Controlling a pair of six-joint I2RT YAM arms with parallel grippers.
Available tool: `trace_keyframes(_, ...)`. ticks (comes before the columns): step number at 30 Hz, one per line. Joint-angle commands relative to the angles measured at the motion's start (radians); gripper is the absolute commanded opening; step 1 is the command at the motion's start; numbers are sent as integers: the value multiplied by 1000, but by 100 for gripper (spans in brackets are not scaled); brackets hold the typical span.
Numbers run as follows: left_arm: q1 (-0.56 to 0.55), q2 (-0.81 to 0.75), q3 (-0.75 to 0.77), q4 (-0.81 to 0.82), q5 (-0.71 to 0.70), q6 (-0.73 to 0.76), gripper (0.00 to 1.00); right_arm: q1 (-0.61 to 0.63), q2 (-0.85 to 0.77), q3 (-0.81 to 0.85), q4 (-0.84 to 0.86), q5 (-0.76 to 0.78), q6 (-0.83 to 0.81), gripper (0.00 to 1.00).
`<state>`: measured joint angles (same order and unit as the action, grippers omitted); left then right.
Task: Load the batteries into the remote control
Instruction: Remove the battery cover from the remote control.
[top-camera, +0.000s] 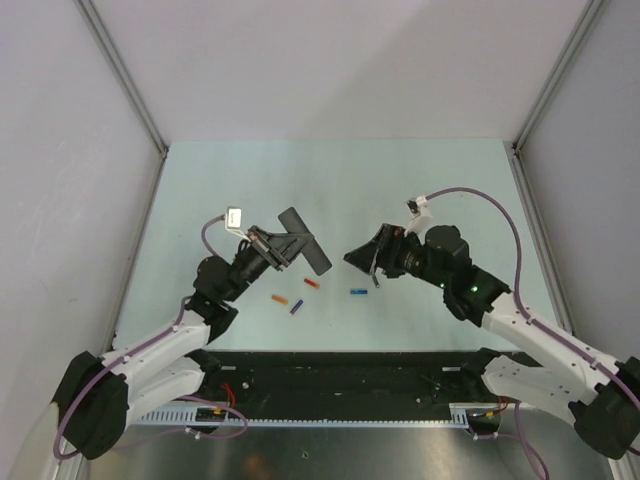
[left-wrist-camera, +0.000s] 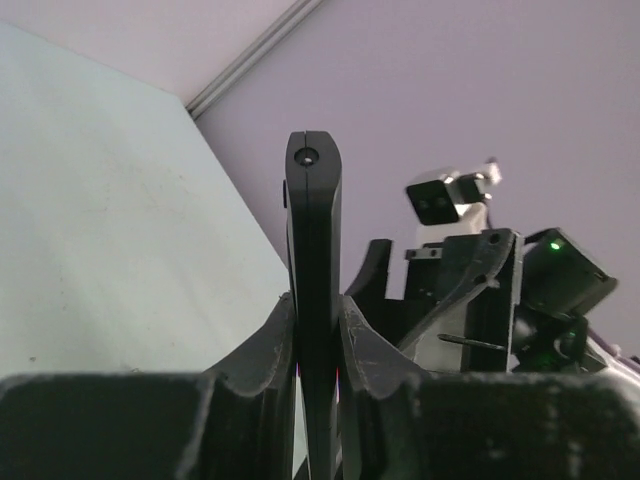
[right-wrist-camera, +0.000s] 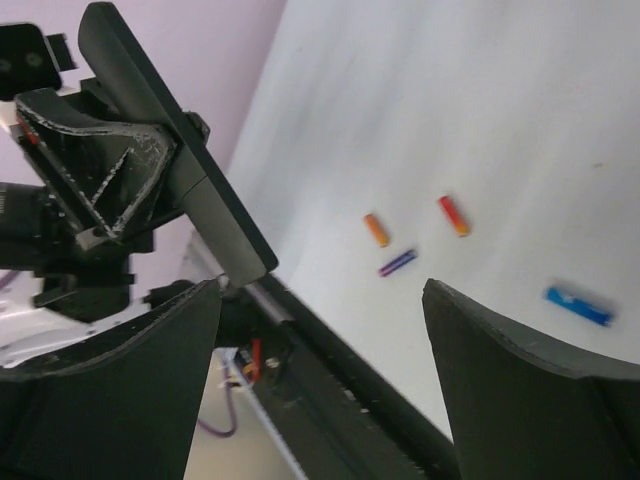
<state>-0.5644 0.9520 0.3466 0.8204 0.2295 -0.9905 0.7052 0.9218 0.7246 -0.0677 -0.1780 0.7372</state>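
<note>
The table (top-camera: 420, 190) is bearing the batteries. The right gripper (right-wrist-camera: 322, 290) is hanging released near the remote (top-camera: 305, 240). The left gripper (top-camera: 283, 248) is clenching that remote, raised off the table. Four batteries, orange (top-camera: 280, 298), purple (top-camera: 296, 307), red (top-camera: 312, 284) and blue (top-camera: 358, 291), are lying loose on the table below.

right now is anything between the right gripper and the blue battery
Nothing visible: only bare table lies between the open right gripper and the blue battery. The other batteries lie further left; the left gripper holds the remote.
</note>
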Motion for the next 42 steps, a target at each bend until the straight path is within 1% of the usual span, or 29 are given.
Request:
trace_keyframes(1,-37,-48,-14,117,-80,33,0,19,52,2,245,-169,146,87)
trace_keyframes(5,-104,-47,-9,117,-153,87,0,34,120,-14,360,-182,218,88)
trace_keyframes(7,-121,-45,-8,117,-186,102,0,40,155,-19,419,-187,241,89)
trace_keyframes(10,-143,-45,-8,115,-208,116,0,53,196,-17,466,-184,255,87)
trace_keyframes(13,-163,-47,-6,105,-228,130,0,54,230,-17,496,-178,272,83)
trace_keyframes(14,-167,-48,-6,99,-228,138,0,57,235,-17,502,-175,275,82)
trace_keyframes(15,-170,-50,-6,88,-267,144,0,59,239,-17,505,-172,278,81)
trace_keyframes(18,-181,-61,-5,56,-301,164,0,62,249,-17,508,-161,280,78)
trace_keyframes(26,-200,-67,12,31,-317,194,0,57,281,-17,529,-166,298,69)
trace_keyframes(30,-204,-73,12,26,-325,197,0,63,304,-17,540,-172,304,68)
trace_keyframes(32,-206,-73,14,23,-328,199,0,66,305,-17,539,-172,306,65)
trace_keyframes(40,-207,-90,11,20,-341,205,0,65,318,-17,533,-175,312,65)
trace_keyframes(42,-207,-91,9,20,-349,205,0,65,321,-17,531,-178,314,66)
